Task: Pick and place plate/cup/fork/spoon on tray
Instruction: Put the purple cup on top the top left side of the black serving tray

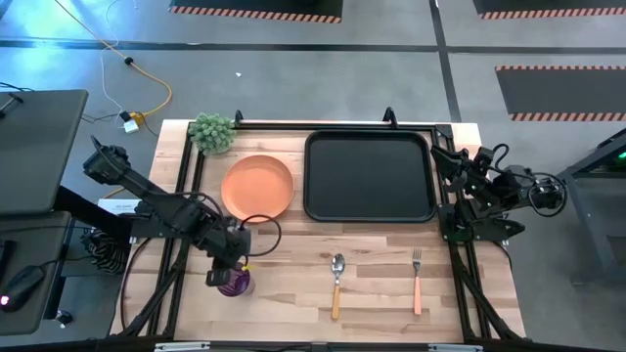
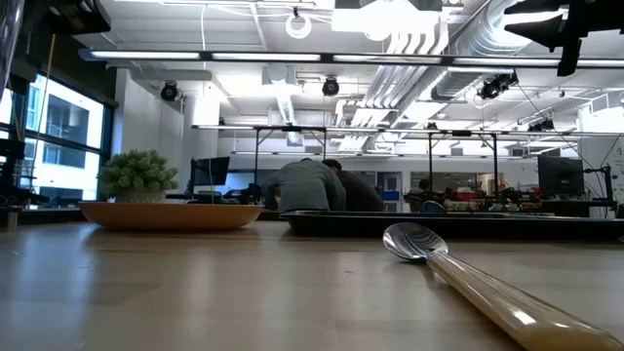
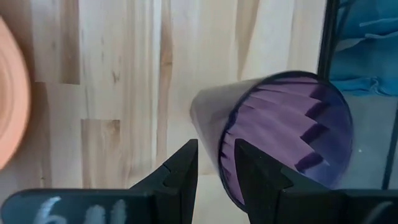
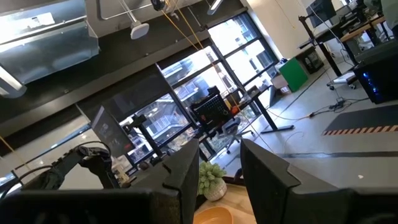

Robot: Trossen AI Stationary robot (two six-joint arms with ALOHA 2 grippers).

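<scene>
The cup (image 3: 280, 137) is not yet pinched by its rim in the left claw (image 3: 214, 168).

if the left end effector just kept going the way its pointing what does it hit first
The cup. In the left wrist view the left end effector has one finger inside the cup's rim and one outside, clear of its wall, so the cup wall is met at once. Beyond it lies bare table, though depth is hard to judge.
</scene>
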